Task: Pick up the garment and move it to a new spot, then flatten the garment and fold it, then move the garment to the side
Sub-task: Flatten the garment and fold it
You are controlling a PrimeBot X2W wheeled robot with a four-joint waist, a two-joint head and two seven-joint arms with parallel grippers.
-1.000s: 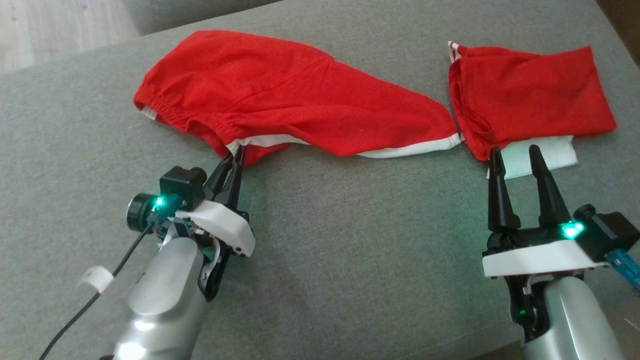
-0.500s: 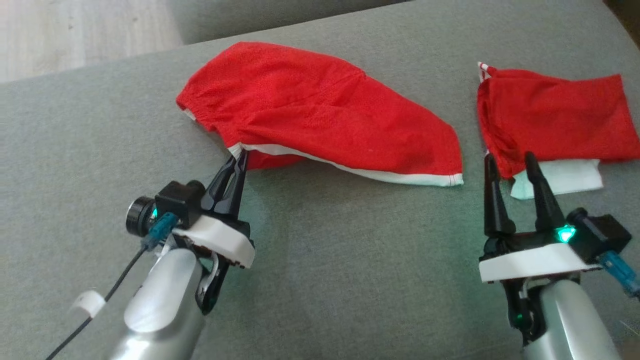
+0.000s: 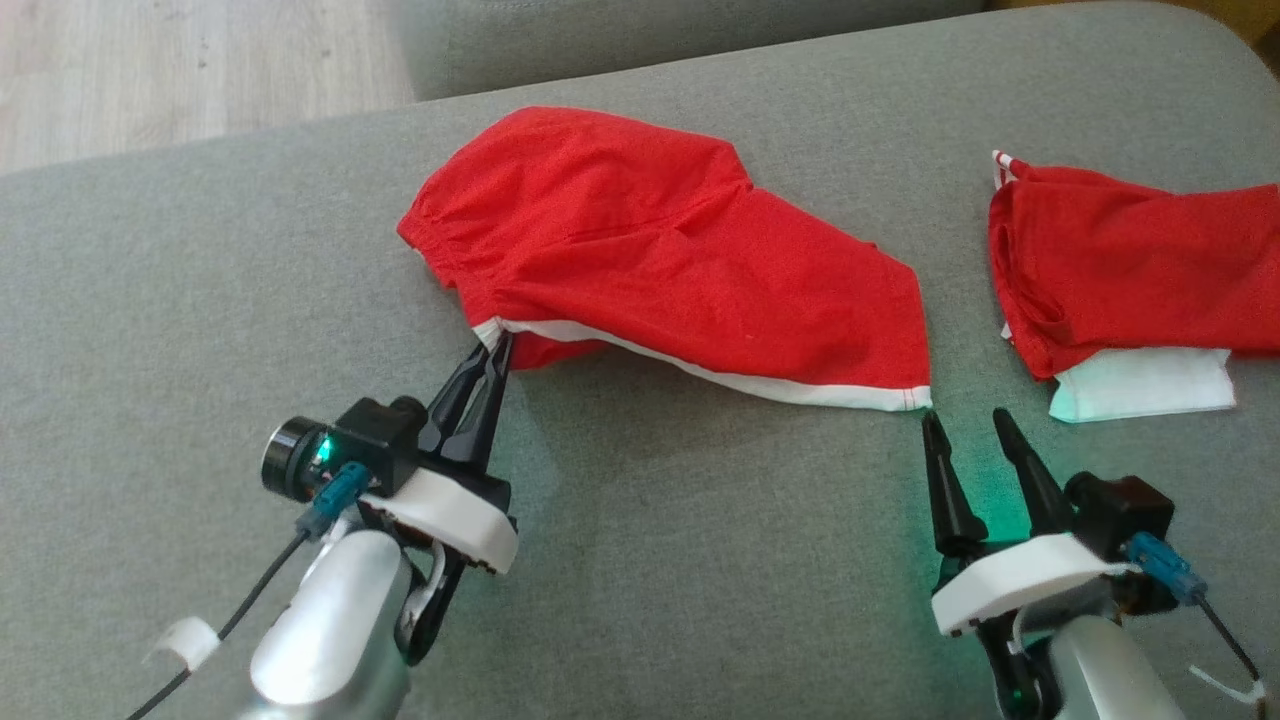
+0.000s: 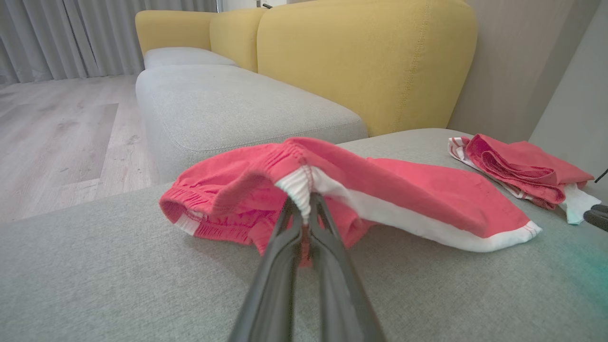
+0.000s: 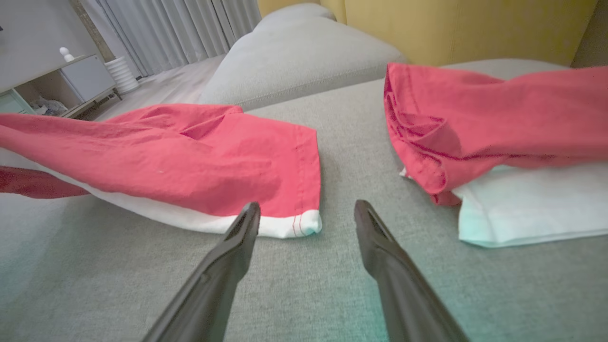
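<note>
The garment (image 3: 680, 270) is a pair of red shorts with a white side stripe, lying crumpled on the grey sofa seat (image 3: 700, 560). My left gripper (image 3: 497, 345) is shut on the white-trimmed corner of its waistband, which shows pinched between the fingers in the left wrist view (image 4: 304, 209). The garment (image 4: 403, 190) sags from that grip down to the seat. My right gripper (image 3: 968, 420) stands open just in front of the garment's white hem corner. In the right wrist view the right gripper (image 5: 306, 205) has nothing between its fingers, and the garment (image 5: 190, 156) lies just beyond them.
A second, folded red garment (image 3: 1130, 260) lies at the right on a white cloth (image 3: 1140, 385), close to my right gripper. A yellow backrest (image 4: 370, 61) rises behind the seat. Another grey seat cushion (image 4: 228, 104) and the wooden floor (image 3: 180, 80) lie beyond the far edge.
The head camera has shifted. My right gripper has moved left, from the folded pile to the garment's hem corner. The garment has drawn away from the pile; the left grip holds.
</note>
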